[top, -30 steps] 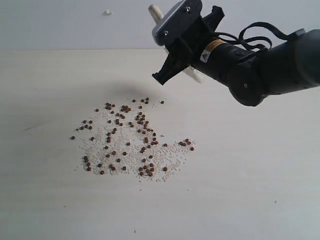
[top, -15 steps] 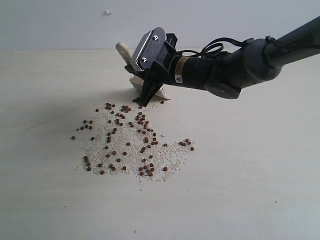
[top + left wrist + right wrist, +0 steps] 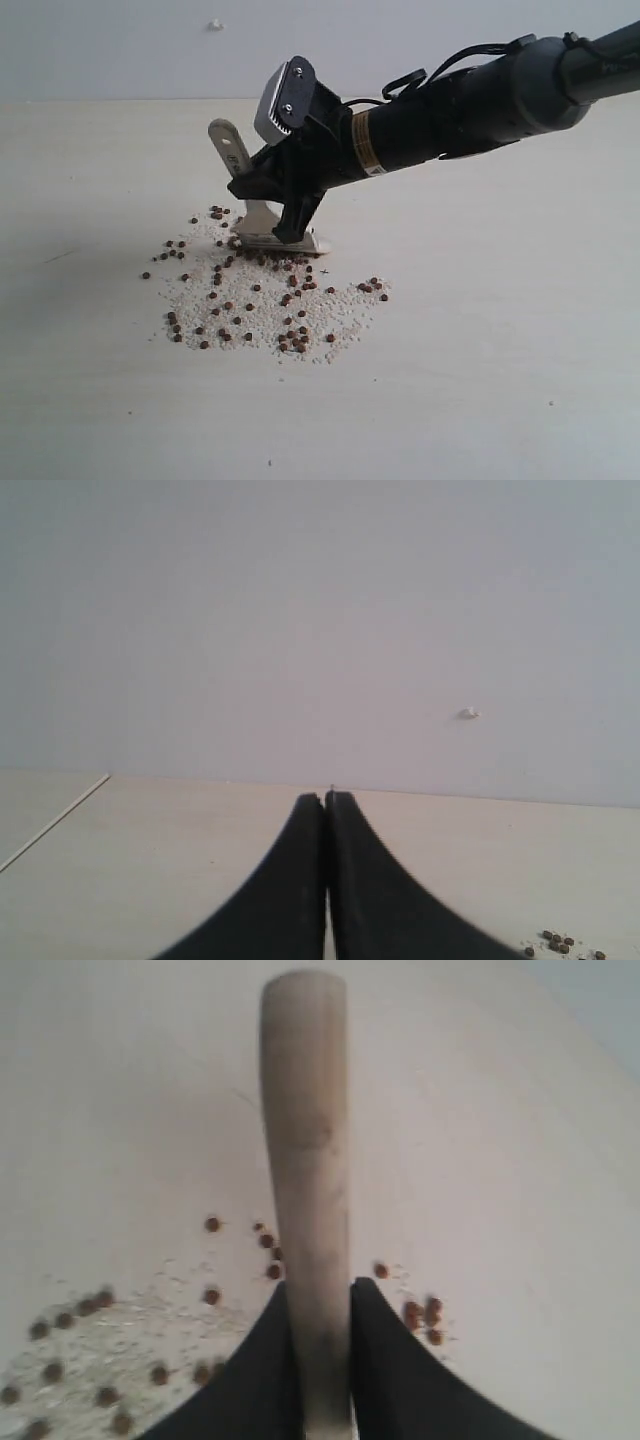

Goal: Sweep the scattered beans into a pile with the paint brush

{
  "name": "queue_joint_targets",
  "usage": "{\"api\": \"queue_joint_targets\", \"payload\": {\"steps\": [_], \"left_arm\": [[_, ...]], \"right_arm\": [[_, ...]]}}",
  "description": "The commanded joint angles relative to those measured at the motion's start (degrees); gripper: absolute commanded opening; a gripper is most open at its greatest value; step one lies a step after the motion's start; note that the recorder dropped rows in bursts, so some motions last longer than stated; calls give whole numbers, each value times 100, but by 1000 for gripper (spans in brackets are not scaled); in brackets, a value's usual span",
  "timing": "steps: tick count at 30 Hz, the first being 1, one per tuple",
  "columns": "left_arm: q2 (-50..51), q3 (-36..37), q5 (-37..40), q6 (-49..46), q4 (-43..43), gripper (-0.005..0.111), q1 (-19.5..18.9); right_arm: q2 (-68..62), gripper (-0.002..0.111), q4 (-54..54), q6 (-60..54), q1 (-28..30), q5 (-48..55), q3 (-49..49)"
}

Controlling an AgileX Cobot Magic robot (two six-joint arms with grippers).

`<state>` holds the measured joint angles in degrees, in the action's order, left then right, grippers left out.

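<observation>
Right pincer (image 3: 318, 1305): we find it clenched on the paint brush (image 3: 229, 146), with one black finger pressed to each side of the wooden handle (image 3: 305, 1150).
Brush attitude: tilted. The handle runs out beyond the fingertips and rises up and away from the pincer, its rounded end clear of the grip.
Bristles (image 3: 288, 242): directly beneath the pincer's fingers, with their whitish edge down on the table (image 3: 480, 360).
Beans (image 3: 286, 299): spread thin over a loose patch that begins under the pincer's tips and reaches out below it, toward the near side of the exterior view. A row of them lies against the bristle edge. From the wrist we see further beans on either side of the handle.
Grains (image 3: 250, 310): fine and off-white, mixed through the same patch under and ahead of the pincer.
Heaping: not yet done. We judge the beans scattered rather than mounded.
Left pincer (image 3: 326, 800): clenched on nothing, its fingers pressed flat together, held over the table and facing the wall (image 3: 300, 600).
Left pincer, surroundings: a few beans show at the corner of its view, well apart from its tips.
</observation>
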<state>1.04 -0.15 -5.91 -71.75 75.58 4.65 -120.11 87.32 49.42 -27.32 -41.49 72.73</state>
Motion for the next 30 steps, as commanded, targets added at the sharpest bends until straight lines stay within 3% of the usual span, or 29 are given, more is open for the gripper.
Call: {"api": "queue_joint_targets", "payload": {"steps": [1, 11, 19, 30], "left_arm": [[-35, 15, 37, 2, 5, 0, 12], [-35, 15, 37, 2, 5, 0, 12], [-35, 15, 37, 2, 5, 0, 12], [-35, 15, 37, 2, 5, 0, 12]], "right_arm": [[236, 0, 1079, 1112, 10, -463, -45], [1021, 0, 1134, 930, 10, 67, -32], [857, 0, -388, -1716, 10, 18, -32], [-352, 0, -2205, -4884, 10, -1224, 34]]}}
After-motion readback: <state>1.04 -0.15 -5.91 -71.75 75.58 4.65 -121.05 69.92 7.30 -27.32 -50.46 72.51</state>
